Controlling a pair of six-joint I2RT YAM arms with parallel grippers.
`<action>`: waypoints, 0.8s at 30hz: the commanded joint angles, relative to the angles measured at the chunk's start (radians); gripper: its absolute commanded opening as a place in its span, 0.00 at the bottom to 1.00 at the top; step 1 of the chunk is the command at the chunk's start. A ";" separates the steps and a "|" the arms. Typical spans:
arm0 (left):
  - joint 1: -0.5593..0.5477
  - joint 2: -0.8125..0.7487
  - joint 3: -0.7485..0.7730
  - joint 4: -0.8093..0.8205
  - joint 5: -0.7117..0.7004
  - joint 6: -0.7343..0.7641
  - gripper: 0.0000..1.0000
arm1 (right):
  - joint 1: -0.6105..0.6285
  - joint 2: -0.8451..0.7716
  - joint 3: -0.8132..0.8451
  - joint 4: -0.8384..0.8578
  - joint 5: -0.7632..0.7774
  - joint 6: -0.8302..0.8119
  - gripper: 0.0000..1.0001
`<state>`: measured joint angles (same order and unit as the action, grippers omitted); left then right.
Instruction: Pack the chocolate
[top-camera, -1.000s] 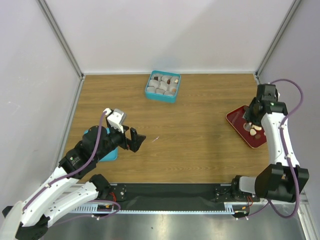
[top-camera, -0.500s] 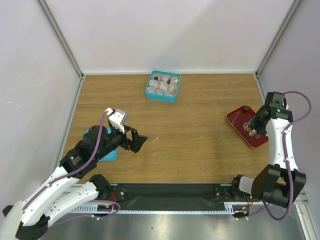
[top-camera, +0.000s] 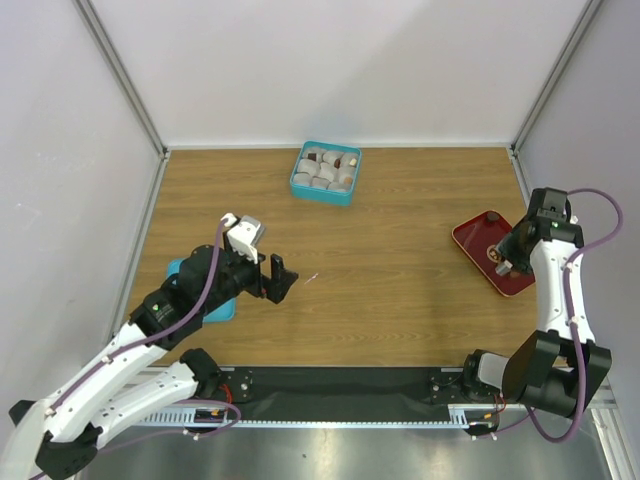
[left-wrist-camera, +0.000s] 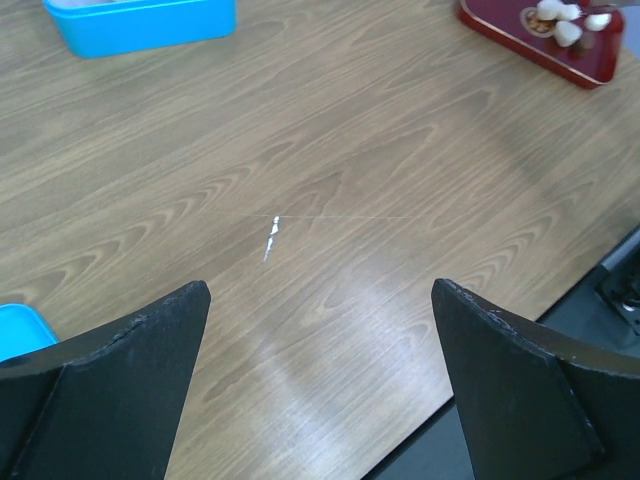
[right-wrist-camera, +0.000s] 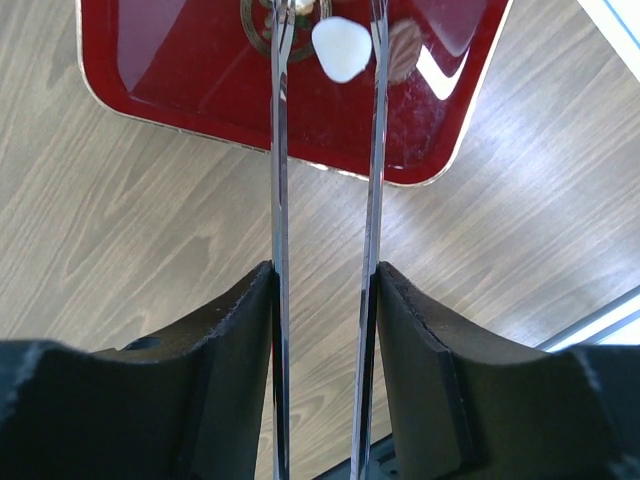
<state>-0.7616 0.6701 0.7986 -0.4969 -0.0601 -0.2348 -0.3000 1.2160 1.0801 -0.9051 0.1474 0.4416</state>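
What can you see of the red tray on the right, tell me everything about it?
The red tray is a glossy, shallow rectangle with rounded corners and a thin pale edge. It lies flat on the wooden table near the right wall, turned at an angle. It holds a few chocolate pieces, several white, others brown. Metal tweezers reach over it, their arms either side of a white piece.

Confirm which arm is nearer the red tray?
Right. The right gripper is at the red tray, holding tweezers straddling a white chocolate. The left gripper hovers far across the table.
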 joint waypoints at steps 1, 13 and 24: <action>0.001 0.006 -0.006 0.009 -0.038 0.009 1.00 | -0.005 -0.032 -0.031 0.043 -0.017 0.029 0.48; 0.001 0.048 0.001 0.008 -0.052 0.003 1.00 | -0.005 -0.033 -0.111 0.136 -0.103 -0.012 0.48; 0.001 0.049 -0.001 0.009 -0.063 0.003 1.00 | -0.007 0.030 -0.082 0.140 -0.112 -0.018 0.49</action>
<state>-0.7616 0.7250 0.7975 -0.5003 -0.1036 -0.2352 -0.3035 1.2434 0.9634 -0.7818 0.0322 0.4328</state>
